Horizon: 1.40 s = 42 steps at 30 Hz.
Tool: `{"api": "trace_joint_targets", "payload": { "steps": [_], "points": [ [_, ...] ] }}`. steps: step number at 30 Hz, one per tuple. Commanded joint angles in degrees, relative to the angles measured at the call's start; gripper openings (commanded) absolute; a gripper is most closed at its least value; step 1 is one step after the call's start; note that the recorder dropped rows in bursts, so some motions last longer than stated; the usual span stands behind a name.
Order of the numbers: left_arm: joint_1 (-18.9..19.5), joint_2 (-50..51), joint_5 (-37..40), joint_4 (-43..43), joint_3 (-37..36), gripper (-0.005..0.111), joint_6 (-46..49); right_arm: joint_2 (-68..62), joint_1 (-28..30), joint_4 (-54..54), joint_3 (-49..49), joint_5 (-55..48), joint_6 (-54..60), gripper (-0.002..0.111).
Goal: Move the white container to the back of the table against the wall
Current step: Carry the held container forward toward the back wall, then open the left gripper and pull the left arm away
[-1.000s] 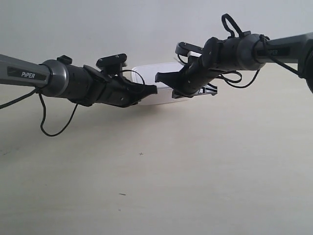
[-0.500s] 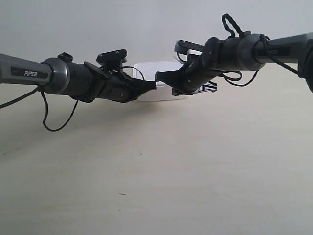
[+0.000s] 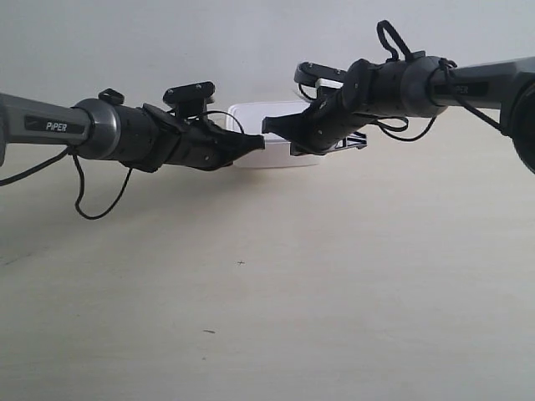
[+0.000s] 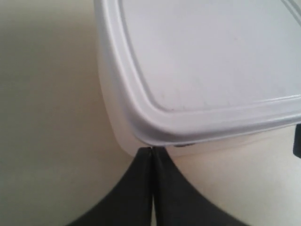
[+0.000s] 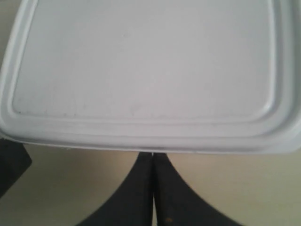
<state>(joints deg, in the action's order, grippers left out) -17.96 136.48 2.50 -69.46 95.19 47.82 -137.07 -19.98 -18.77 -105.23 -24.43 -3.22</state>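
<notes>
The container (image 3: pixel 266 159) stood far back on the table (image 3: pixel 334 284), close under the wall (image 3: pixel 167 42). Whether it touched the wall could not be told, as both arms hid much of it. Its lid was on, flat and rimmed. In the left wrist view the left gripper (image 4: pixel 152 150) had its two dark fingers pressed together, with only a hairline seam between them and nothing caught there. The joined tips met the container (image 4: pixel 211 61) at a rounded corner, just under the lid's rim. In the right wrist view the right gripper (image 5: pixel 153 154) was likewise pressed together and empty, its tips against a long side of the container (image 5: pixel 141 61) below the rim, about midway along. In the exterior view the arm at the exterior view's left (image 3: pixel 125 138) stretched low to the container's corner on that side. The arm at the exterior view's right (image 3: pixel 393 88) slanted across its front, and the two tips were near each other. A black cable (image 3: pixel 84 209) hung in a loop beneath the first arm, and small dark specks (image 3: pixel 241 263) lay on the table nearer the camera.
</notes>
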Motion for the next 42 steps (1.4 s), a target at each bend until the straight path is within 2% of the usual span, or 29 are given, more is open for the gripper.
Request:
{"api": "trace_joint_targets", "payload": {
  "steps": [1,13,21,32,42],
  "points": [
    [0.3,0.3,0.3,0.2,0.7,0.000,0.1,-1.8,0.2,-0.4,-3.8,-2.2,0.6,0.000],
    [3.1,0.3,1.0,-0.1,1.0,0.000,0.0,-4.9,0.2,-0.9,-8.7,-2.6,0.6,0.000],
    [4.3,-2.3,9.7,0.3,0.1,0.000,-0.2,-5.0,0.2,-0.9,-8.9,-2.4,2.9,0.000],
    [4.2,-19.7,11.5,0.3,-14.0,0.000,-8.7,-5.0,0.2,-6.6,-8.9,-0.4,9.8,0.000],
    [4.2,-33.8,16.7,0.3,-26.4,0.000,-10.9,-6.5,0.2,-9.3,-10.4,-0.1,11.9,0.000]
  ]
}}
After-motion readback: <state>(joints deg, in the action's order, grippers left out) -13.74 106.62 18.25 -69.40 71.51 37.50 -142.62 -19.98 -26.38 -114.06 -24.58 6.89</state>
